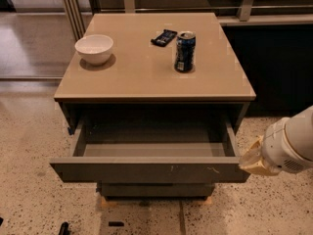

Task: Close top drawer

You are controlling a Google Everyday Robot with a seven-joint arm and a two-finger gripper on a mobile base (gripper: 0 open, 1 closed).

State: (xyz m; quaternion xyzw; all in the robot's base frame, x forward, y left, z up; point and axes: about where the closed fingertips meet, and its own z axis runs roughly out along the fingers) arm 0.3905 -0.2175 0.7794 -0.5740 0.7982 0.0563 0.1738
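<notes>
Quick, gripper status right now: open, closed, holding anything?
Gripper: low on the right, beside the right end of the pulled-out top drawer; it is closed; whether it is holding anything thin cannot be told.

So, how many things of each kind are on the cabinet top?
White round bowl: 1
Dark blue drink can: 1
Flat black packet: 1
Total: 3
The pale tool sits by the right end of the open grey top drawer front.

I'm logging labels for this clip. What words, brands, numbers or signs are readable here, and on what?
Blue drink can: print too blurred to read.
Dark packet: markings too blurred to read.
Top drawer, and the gripper at its front's right end: no text.
</notes>
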